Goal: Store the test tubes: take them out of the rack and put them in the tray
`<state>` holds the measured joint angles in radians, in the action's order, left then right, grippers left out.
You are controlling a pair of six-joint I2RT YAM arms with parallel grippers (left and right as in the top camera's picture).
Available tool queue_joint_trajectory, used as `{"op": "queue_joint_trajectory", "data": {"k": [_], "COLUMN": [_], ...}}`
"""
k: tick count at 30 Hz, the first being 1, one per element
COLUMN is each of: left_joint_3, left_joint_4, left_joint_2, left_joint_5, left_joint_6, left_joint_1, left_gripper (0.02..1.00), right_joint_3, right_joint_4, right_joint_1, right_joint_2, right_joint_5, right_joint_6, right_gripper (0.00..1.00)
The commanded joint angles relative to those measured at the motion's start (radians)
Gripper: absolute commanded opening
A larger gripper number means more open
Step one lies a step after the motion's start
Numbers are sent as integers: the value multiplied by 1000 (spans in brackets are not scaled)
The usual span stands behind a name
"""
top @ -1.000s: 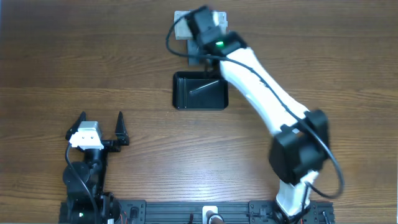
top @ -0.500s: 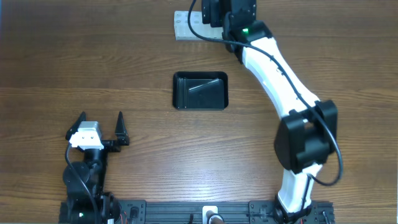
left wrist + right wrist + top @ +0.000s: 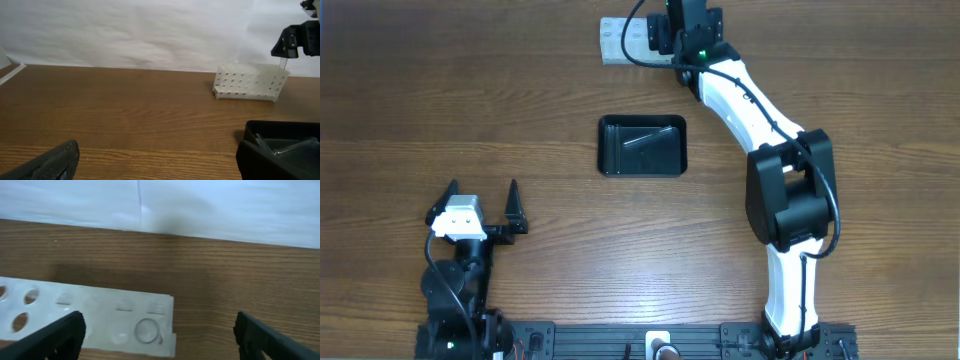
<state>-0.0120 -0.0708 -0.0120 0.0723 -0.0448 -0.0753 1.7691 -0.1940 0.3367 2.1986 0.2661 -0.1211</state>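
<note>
Right tool (image 3: 159, 325) is hovering, released, over the right end of the rack (image 3: 616, 42) at the far side of the bench (image 3: 470, 100), probably lining up on the tube (image 3: 146, 330) standing there, bound for the nearer tray (image 3: 604, 150).

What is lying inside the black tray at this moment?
Two clear test tubes lie in the tray, one slanted and one along its left side. From above, nothing covers them. In the left wrist view, the gripper's right finger hides part of the tray.
</note>
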Motion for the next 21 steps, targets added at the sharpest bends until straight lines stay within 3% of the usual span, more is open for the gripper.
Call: {"op": "queue_joint_trajectory", "data": {"k": [1,9,21], "left_joint_3": [6,6,6], "left_joint_4": [0,0,0], "left_joint_2": [5,5,5], "left_joint_5": [13,13,13], "left_joint_6": [8,8,8], "left_joint_1": [-6,-6,-6], "left_gripper": [1000,998,1000], "right_joint_3": [1,1,1], "right_joint_4": [19,56,76], "right_joint_1": [-8,-8,-4], "right_joint_2": [32,72,76], "right_joint_5": [21,20,8], "right_joint_6": [6,7,7], "right_gripper": [858,746,439]}}
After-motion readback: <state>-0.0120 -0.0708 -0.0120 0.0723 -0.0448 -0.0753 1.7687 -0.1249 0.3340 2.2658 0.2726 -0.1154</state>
